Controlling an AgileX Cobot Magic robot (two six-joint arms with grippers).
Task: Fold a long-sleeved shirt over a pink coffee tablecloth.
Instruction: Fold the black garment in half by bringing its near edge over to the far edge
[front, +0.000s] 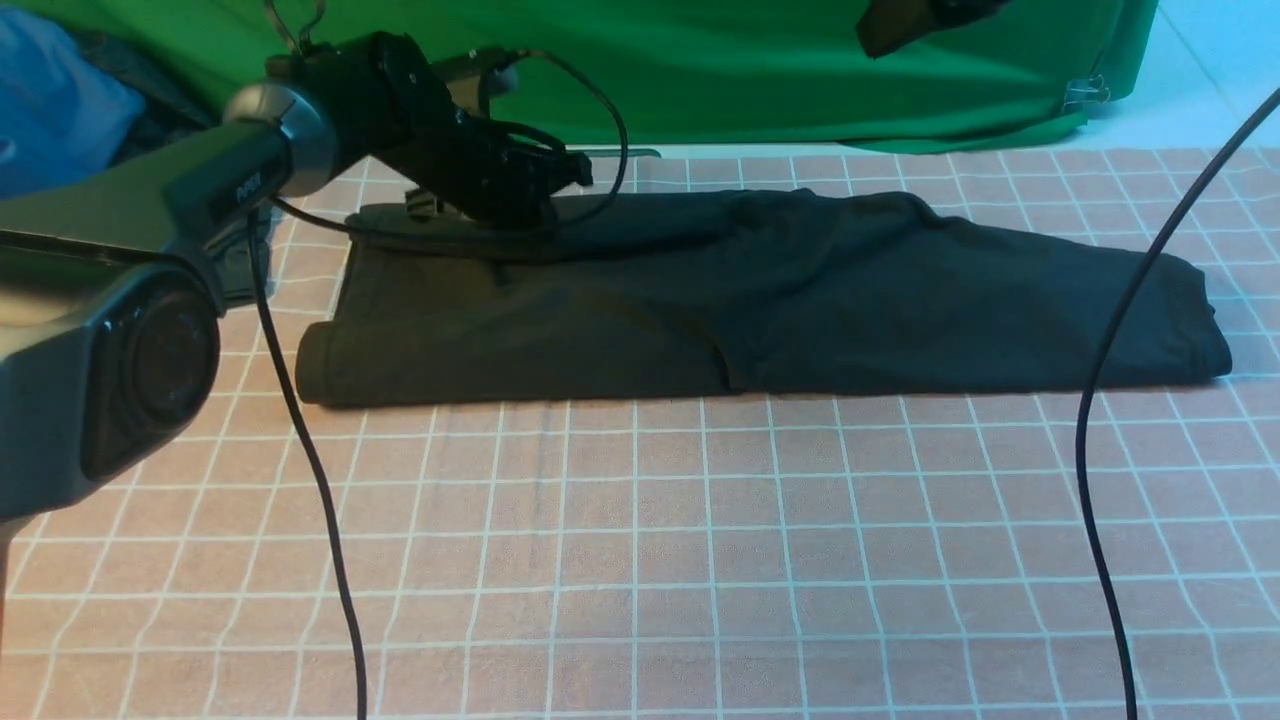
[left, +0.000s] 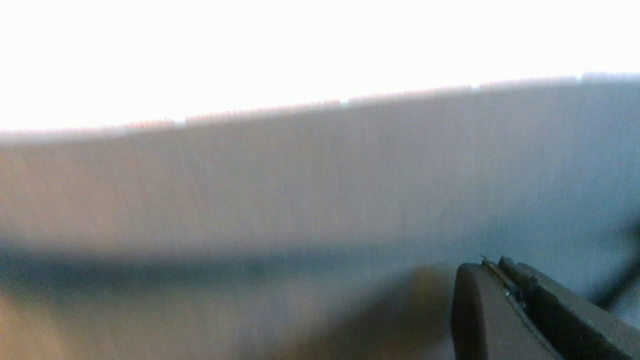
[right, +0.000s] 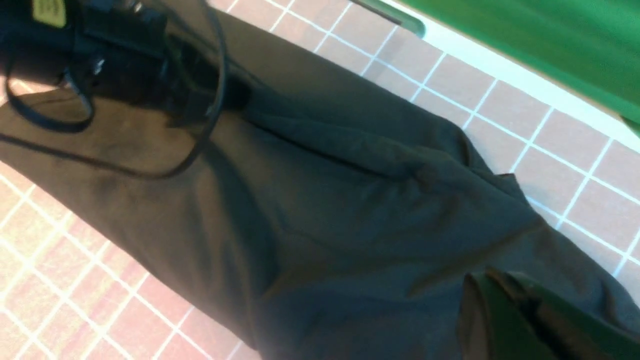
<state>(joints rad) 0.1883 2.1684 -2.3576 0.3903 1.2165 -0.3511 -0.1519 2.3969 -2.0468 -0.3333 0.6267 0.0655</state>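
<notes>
The black long-sleeved shirt (front: 760, 300) lies folded into a long strip across the far half of the pink coffee tablecloth (front: 640, 550); its lettering is hidden. My left gripper (front: 578, 170) reaches low over the shirt's far left edge. In the left wrist view its fingers (left: 492, 262) are pressed together, with blurred shirt fabric (left: 300, 190) close beyond and nothing visible between them. My right gripper (front: 885, 30) hangs high at the back right. In the right wrist view it (right: 492, 275) is shut and empty above the shirt (right: 325, 200) and the cloth (right: 50, 250).
A plain green cloth (front: 750, 70) hangs along the back, held by a metal clip (front: 1085, 93). A blue garment (front: 50, 100) sits at the far left. Two black cables (front: 310, 480) (front: 1100, 400) hang down in front. The left arm (right: 100, 40) lies over the shirt's end.
</notes>
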